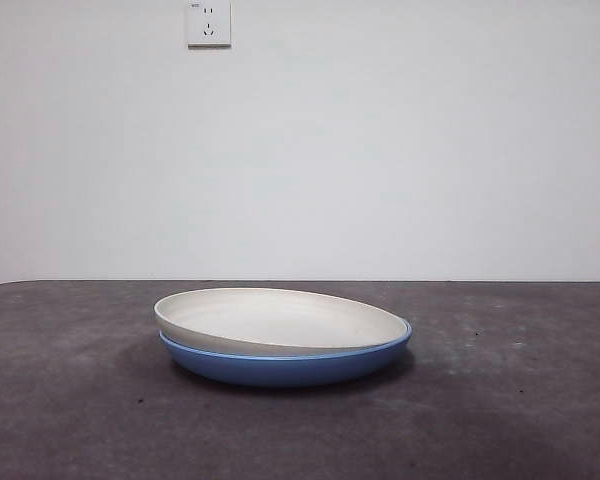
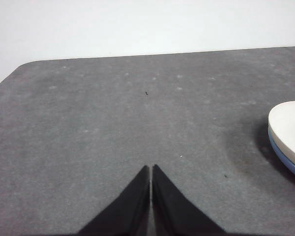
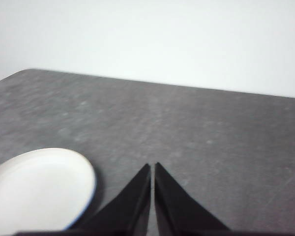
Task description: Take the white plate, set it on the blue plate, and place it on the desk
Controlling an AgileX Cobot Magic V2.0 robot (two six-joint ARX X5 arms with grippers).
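Jaws of both grippers closed, empty, above the desk (image 1: 70, 400) — white plate (image 1: 280, 318) tilted in blue plate (image 1: 290, 368).

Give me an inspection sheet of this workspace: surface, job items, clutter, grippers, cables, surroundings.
Surface: rough dark grey desk, mottled, few small specks.
Job's things: matte cream-white round plate rests tilted inside the glossy blue round plate, which sits on the desk.
Clutter: nothing seen.
Grippers: left gripper shut, empty, beside the stack; right gripper shut, empty, beside it.
Cables: nothing seen.
Surroundings: plain white wall, white wall socket.
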